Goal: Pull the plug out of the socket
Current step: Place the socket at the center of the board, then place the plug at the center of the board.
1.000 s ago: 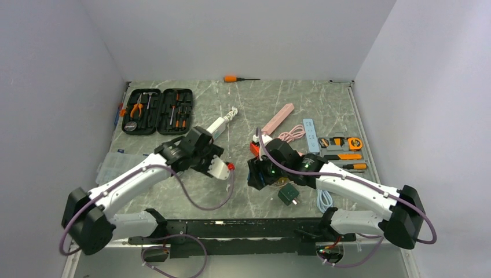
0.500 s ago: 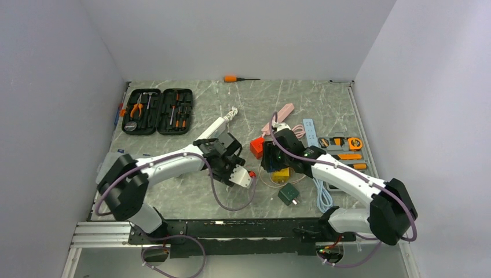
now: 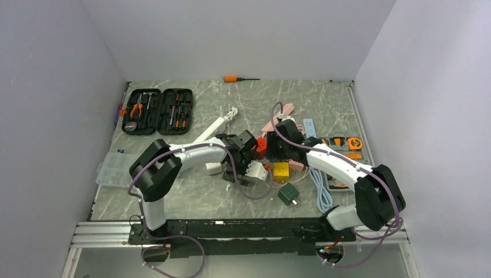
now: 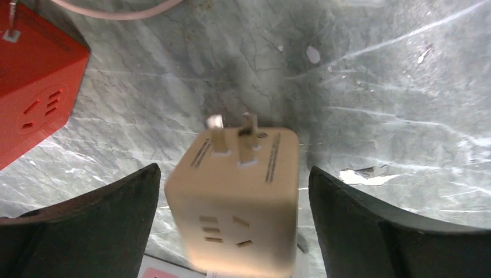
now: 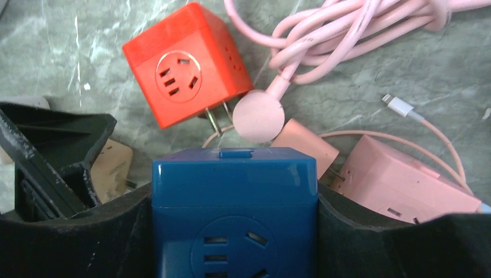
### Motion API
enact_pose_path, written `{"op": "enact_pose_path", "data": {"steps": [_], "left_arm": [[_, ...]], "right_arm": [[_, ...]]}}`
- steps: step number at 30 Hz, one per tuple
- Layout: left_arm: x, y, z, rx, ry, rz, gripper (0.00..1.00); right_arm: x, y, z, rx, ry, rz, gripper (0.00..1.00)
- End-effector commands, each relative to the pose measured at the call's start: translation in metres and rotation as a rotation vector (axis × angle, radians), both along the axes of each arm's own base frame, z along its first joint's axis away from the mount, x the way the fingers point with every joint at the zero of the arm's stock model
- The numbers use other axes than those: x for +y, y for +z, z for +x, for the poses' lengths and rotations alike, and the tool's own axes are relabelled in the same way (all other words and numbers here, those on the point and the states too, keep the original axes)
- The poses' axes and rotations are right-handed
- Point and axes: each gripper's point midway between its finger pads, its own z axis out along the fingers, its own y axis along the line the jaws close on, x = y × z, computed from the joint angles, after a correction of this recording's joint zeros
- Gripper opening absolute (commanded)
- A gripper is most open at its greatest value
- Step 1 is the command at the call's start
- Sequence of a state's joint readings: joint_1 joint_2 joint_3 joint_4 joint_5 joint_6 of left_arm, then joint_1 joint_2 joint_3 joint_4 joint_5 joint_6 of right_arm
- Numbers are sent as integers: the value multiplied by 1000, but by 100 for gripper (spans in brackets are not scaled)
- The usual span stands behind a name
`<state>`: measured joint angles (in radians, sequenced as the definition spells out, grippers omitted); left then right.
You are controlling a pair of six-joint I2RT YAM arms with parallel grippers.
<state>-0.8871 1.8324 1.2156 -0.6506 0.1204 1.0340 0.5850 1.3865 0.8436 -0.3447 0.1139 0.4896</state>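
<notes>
Left end effector: spread wide. I see a gap on each side between its fingers and the tan plug, so it pinches nothing.
Tan plug: bottom centre of the left wrist frame, between those fingers and a little blurred. Its two prongs are bare and point toward the top of the frame, seated in no socket. I cannot tell whether it rests on the counter.
Right end effector: pinching the blue cube by both flanks.
Blue cube: bottom centre of the right wrist frame, socket face toward the camera, nothing plugged into that face.
Step in hand: I judge the plug already parted from the socket. What remains is to leave it lying and back off cleanly.
How I'd do it: keep the left fingers spread and lift straight up, so neither pad clips the plug or its prongs. I'd hold the blue cube steady meanwhile, then set it on bare counter rather than on the clutter.
Red cube: upper left of the right wrist frame, its prongs just beside a round pink cable end.
Cable: pink, coiled along the top right. It is easy to snag, so I'd stay clear.
Pink socket: lower right, near the blue cube.
Tool case: upper left of the top frame, well apart, no concern.
</notes>
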Motion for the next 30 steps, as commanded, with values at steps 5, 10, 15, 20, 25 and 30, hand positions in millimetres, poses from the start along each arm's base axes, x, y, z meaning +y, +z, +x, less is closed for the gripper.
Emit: {"op": "enact_pose_path", "data": {"steps": [5,10,15,20,25,30], "left_arm": [[-24,66,-14,66,101,-183,99],[-21,126,-25,140,192,-260,99],[6,184,-22,223,346,-343,99],[50,225,-10,235,522,-476,99],[106,250,1,141,745,-654,99],[165,229,15,16,944,-742,99]], "right_arm": [[12,24,36,-81,-57,71,0],[7,22,42,-84,-87,43,0],[6,16,42,-73,-100,34,0],[-2,15,44,-86,-131,6,0],[-6,18,51,-93,-152,9,1],[-8,19,61,-97,-172,15,5]]}}
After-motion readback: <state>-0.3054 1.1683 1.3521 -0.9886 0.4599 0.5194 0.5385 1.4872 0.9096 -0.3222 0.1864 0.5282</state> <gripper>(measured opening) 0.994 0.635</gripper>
